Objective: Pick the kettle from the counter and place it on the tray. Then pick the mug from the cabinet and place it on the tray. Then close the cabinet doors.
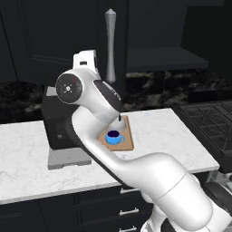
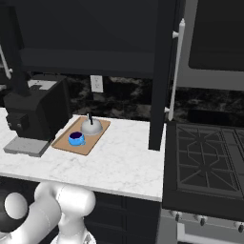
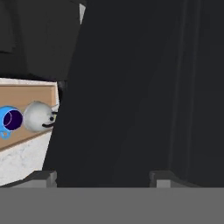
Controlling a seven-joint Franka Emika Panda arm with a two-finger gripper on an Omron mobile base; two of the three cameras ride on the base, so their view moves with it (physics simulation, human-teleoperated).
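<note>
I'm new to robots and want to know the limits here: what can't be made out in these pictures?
- Left base view: the arm covers most of the kettle and part of the tray.
- Hand view: a cabinet door blocks the scene beyond; the mug sits at the frame's edge.
- Right base view: the cabinet's inside is too dark to read.

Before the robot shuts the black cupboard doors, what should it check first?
1. Silver-grey dome kettle on the light-brown wooden tray: ok.
2. Small bright blue mug on the tray, beside the kettle: ok.
3. Tall black cabinet door with the silver bar handle closed: not ok, it stands open.
4. Hand empty: ok, fingertips apart, nothing between them.
5. Hand touching the door: cannot tell.
</note>
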